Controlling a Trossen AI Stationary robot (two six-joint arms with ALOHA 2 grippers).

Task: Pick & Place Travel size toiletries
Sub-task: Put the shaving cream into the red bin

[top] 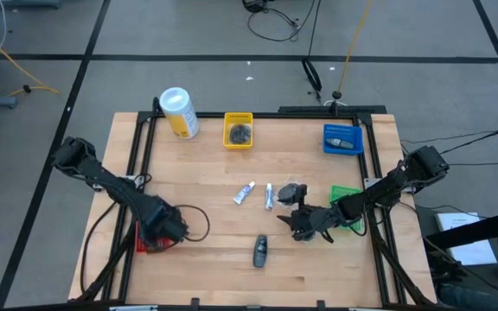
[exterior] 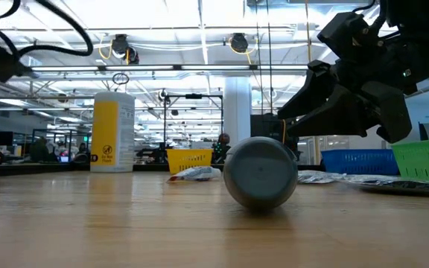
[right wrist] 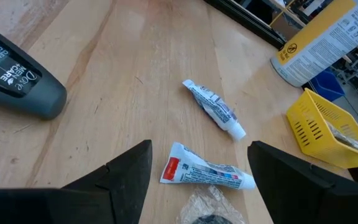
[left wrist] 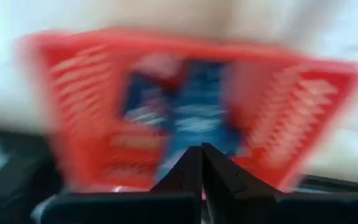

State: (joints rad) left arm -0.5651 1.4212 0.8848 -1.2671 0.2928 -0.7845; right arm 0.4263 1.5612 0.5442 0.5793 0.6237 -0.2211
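Two slim white tubes (top: pixel 245 193) (top: pixel 269 196) lie flat on the table's middle, beside a clear packet with a dark disc (top: pixel 292 191). A dark grey oblong pack (top: pixel 260 250) lies nearer the front; its round end faces the low view (exterior: pixel 261 173). My right gripper (top: pixel 294 225) is open and empty above the table. In its wrist view the fingers (right wrist: pixel 201 149) stand on either side of one tube (right wrist: pixel 207 173) and the packet (right wrist: pixel 205 208), with the other tube (right wrist: pixel 215 111) beyond. My left gripper (left wrist: pixel 202 163) is shut over the red tray (left wrist: pixel 79 93), which holds blue-and-white items (left wrist: pixel 194 115).
A yellow canister with a white lid (top: pixel 180 112) stands at the far left. A yellow tray (top: pixel 239 131) and a blue tray (top: pixel 342 138) sit along the far edge, each holding items. A green tray (top: pixel 348 207) lies under the right arm. The red tray (top: pixel 152 240) is at front left.
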